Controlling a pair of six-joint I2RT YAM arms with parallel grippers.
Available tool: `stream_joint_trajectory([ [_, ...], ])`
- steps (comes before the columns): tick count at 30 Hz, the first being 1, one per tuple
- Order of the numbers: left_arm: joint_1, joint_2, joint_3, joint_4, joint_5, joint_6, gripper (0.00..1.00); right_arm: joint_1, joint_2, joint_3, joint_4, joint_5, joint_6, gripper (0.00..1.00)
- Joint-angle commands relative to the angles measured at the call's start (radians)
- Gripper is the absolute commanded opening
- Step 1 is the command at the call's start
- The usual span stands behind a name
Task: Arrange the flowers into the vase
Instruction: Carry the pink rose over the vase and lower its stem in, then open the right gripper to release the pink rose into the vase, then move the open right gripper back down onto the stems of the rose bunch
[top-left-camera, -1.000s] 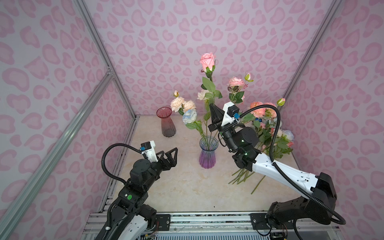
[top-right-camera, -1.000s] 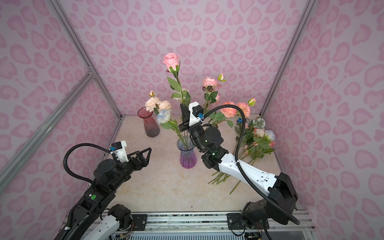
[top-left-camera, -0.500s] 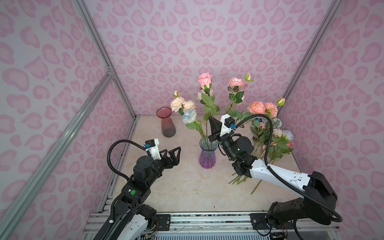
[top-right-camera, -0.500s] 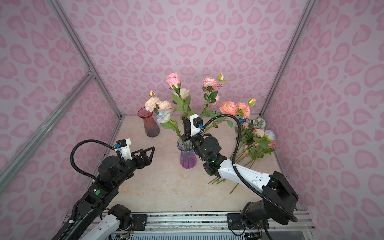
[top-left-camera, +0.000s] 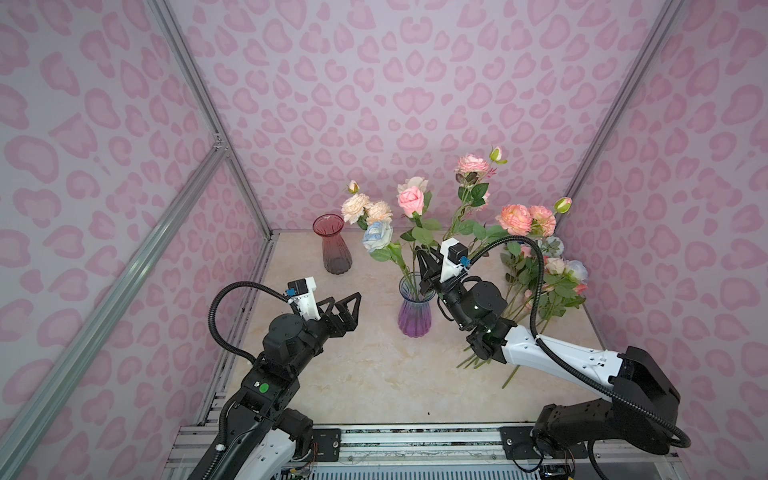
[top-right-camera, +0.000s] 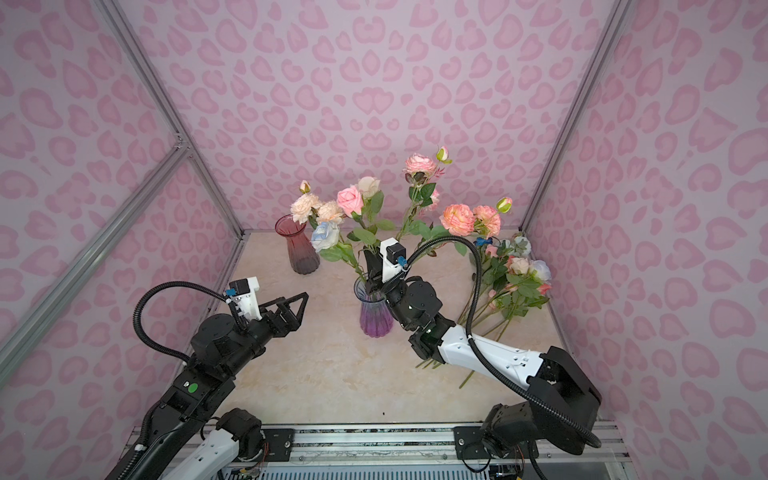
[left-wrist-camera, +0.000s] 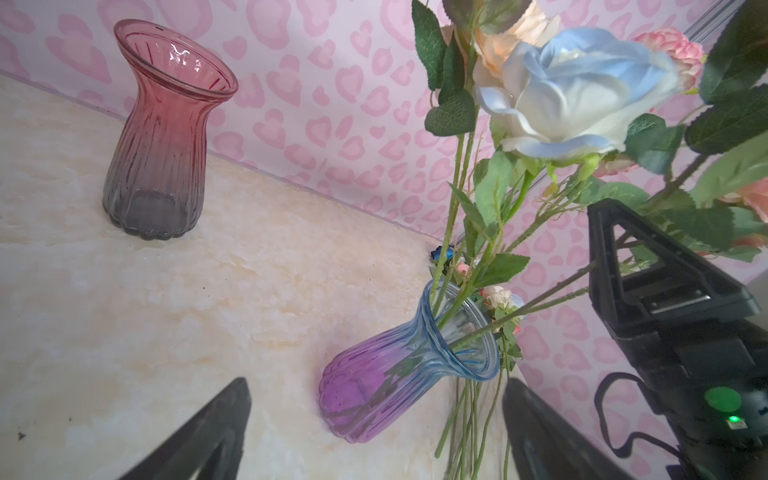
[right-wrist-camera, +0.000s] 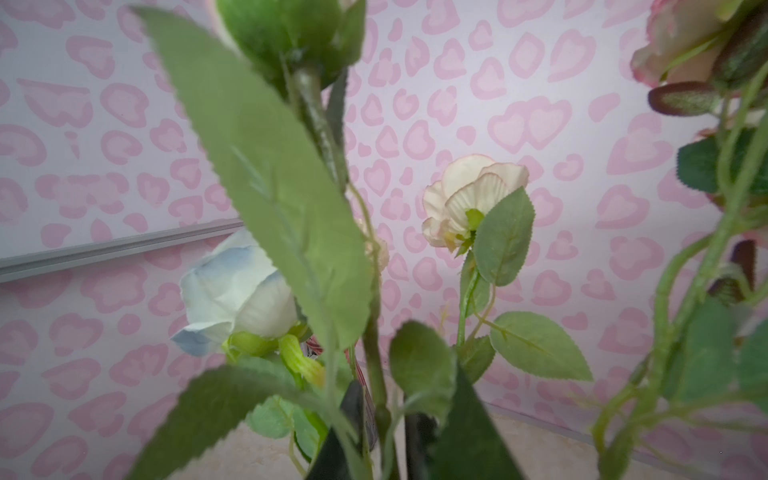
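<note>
The vase (top-left-camera: 412, 313) (top-right-camera: 376, 316) (left-wrist-camera: 374, 390), purple glass with a blue rim, stands mid-table and holds several flowers. Among them are a pink rose (top-left-camera: 410, 201) (top-right-camera: 348, 200), a pale blue rose (top-left-camera: 377, 236) (left-wrist-camera: 582, 91) (right-wrist-camera: 232, 291) and peach blooms. My right gripper (top-left-camera: 427, 262) (top-right-camera: 371, 264) (right-wrist-camera: 386, 415) sits just above the vase mouth. Its jaws stand slightly apart around the pink rose's stem (right-wrist-camera: 376, 332), with gaps on both sides. My left gripper (top-left-camera: 347, 301) (top-right-camera: 293, 301) (left-wrist-camera: 376, 382) hovers open and empty, left of the vase.
A red glass vase (top-left-camera: 334, 245) (top-right-camera: 300, 245) (left-wrist-camera: 162, 137) stands empty at the back left. More flowers (top-left-camera: 548, 274) (top-right-camera: 515, 270) lie heaped against the right wall, stems toward the front. Patterned walls close in the table on three sides.
My right gripper came down with the pink rose, sinking its stem into the vase, and its jaws have parted a little. The left arm stayed nearly still.
</note>
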Motion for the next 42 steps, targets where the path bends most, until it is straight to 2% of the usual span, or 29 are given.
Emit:
stream_joint_trajectory([
  [1, 0.000, -0.011, -0.001, 0.025, 0.006, -0.014, 0.96, 0.016, -0.007, 0.019, -0.100, -0.015, 0.021, 0.33],
  [3, 0.000, -0.020, -0.006, 0.022, 0.000, -0.018, 0.96, 0.049, -0.025, 0.042, -0.185, 0.040, 0.014, 0.35],
  [6, 0.000, -0.026, -0.015, 0.028, -0.001, -0.025, 0.96, 0.058, -0.060, 0.008, -0.162, 0.103, 0.035, 0.41],
  [11, 0.000, -0.013, -0.007, 0.027, 0.008, -0.026, 0.96, 0.062, -0.151, -0.020, -0.247, 0.097, 0.053, 0.54],
  [15, 0.000, 0.003, -0.008, 0.046, 0.006, -0.029, 0.96, 0.073, -0.184, 0.005, -0.373, 0.129, 0.048, 0.57],
  [19, 0.000, 0.020, 0.001, 0.056, 0.018, -0.031, 0.96, 0.092, -0.233, -0.015, -0.458, 0.131, 0.058, 0.58],
  [27, 0.000, 0.025, 0.000, 0.063, 0.018, -0.021, 0.96, 0.127, -0.455, -0.062, -0.629, 0.180, 0.067, 0.54],
  [34, 0.000, 0.022, -0.016, 0.078, 0.012, -0.016, 0.96, 0.137, -0.644, -0.076, -0.848, 0.320, 0.092, 0.48],
  [36, 0.000, 0.029, -0.021, 0.089, 0.012, -0.013, 0.96, 0.126, -0.662, -0.080, -0.837, 0.327, 0.105, 0.49],
  [40, 0.000, 0.066, -0.005, 0.104, 0.024, -0.008, 0.96, 0.115, -0.609, -0.013, -0.841, 0.317, 0.085, 0.48],
  [42, -0.001, 0.082, 0.012, 0.098, 0.036, -0.004, 0.96, 0.107, -0.609, 0.003, -0.862, 0.377, 0.108, 0.48],
])
